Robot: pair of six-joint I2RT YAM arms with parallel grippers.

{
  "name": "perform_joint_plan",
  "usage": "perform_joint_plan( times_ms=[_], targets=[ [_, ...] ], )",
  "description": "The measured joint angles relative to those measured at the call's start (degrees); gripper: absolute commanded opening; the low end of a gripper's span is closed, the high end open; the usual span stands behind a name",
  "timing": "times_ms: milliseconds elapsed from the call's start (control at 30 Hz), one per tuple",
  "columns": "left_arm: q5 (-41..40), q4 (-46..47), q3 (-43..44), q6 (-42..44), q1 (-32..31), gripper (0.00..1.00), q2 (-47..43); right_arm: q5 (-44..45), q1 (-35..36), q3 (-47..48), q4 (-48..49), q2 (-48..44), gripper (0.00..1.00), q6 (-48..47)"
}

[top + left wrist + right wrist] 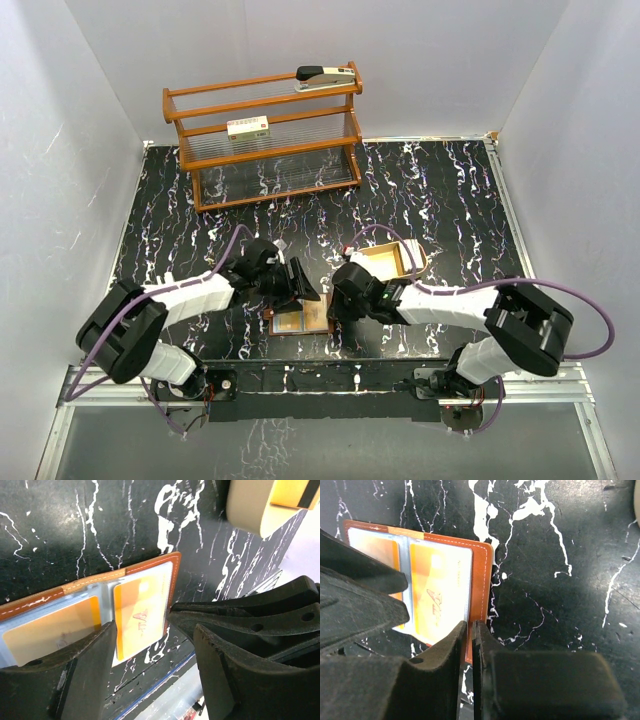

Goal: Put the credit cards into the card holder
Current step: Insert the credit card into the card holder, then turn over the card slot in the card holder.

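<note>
At the left claw (155, 630) the jaws are apart and nothing is clamped. It sits low over the right half of the open card holder (481, 580), one finger (85, 670) over the fold, the other (240, 675) off past the holder's right edge. Cannot tell if either finger touches. The right claw (470, 626) has its jaws pressed almost together with only a thin slit between. Its tips are at the holder's right edge, low in the right wrist view. Cannot tell whether they nip the leather or only meet it. The two claws are close, nearly tip to tip across that edge. The card holder lies flat and spread open on the surface (450, 200), inner side up, near the front edge and between the two arms. The credit cards (137, 612) that show are two orange-yellow ones, one per half, tucked behind clear pockets with brown stitched leather framing them. The surface is black with white veining. A tan rounded tray (245, 510) sits just behind the right claw, apart from the holder. Something yellow with a dark stripe shows inside it, too cropped to name. Far back, well apart, a wooden rack (270, 149) has a stapler (325, 76) on its top shelf and a white box (248, 127) with a red label on the shelf below.
</note>
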Motion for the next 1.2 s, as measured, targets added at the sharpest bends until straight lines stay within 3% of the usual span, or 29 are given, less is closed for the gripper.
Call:
perform_joint_plan(
  times_ms=[367,567,1200],
  targets=[
    [-2.43,-13.11,5.40,5.51,6.91,0.62,-8.02,-0.61,0.79,4.24,-2.69,-4.26,0.15,0.24],
    [-0.57,-16.46,4.94,6.91,13.14,0.62,-9.99,-1.77,2.12,9.55,-2.45,0.96,0.15,0.37],
    [4.70,-17.05,1.16,8.26,16.41,0.65,-9.03,-4.13,2.56,17.70,-2.67,15.08,0.09,0.00]
  ],
)
